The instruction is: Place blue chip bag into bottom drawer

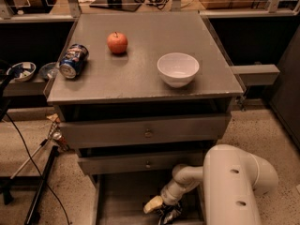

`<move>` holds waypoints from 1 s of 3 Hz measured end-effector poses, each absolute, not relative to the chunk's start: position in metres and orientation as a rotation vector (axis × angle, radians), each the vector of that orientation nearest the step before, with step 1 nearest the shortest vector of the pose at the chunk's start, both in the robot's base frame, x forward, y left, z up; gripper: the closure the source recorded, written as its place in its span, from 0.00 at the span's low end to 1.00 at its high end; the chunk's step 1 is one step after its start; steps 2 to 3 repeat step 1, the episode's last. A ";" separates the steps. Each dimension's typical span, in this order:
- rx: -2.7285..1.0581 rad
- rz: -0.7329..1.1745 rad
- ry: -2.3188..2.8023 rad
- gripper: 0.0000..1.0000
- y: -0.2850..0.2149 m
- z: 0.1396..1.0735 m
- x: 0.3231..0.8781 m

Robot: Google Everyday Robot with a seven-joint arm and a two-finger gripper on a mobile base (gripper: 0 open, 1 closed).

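The bottom drawer point(117, 196) of the grey cabinet is pulled out at the lower edge of the camera view. My white arm reaches down into it from the right. My gripper point(159, 208) is low inside the drawer, near its front. The blue chip bag point(170, 214) shows as a dark crinkly packet right at the gripper's tip, low in the drawer. Part of it is cut off by the picture's lower edge and hidden by the gripper.
On the cabinet top point(140, 74) are a red apple point(117, 42), a blue soda can point(72, 61) lying on its side and a white bowl point(177, 68). The two upper drawers point(147, 132) with small knobs are slightly open. Cables and a stand point(33, 177) are on the floor at the left.
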State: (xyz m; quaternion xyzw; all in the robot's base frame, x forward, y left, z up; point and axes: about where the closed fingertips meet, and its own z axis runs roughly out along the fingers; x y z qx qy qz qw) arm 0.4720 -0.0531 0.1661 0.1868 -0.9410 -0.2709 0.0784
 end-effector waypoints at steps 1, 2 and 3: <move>0.559 -0.811 -2.817 0.00 -0.053 0.166 0.472; 0.559 -0.811 -2.817 0.00 -0.053 0.166 0.472; 0.559 -0.811 -2.817 0.00 -0.053 0.166 0.472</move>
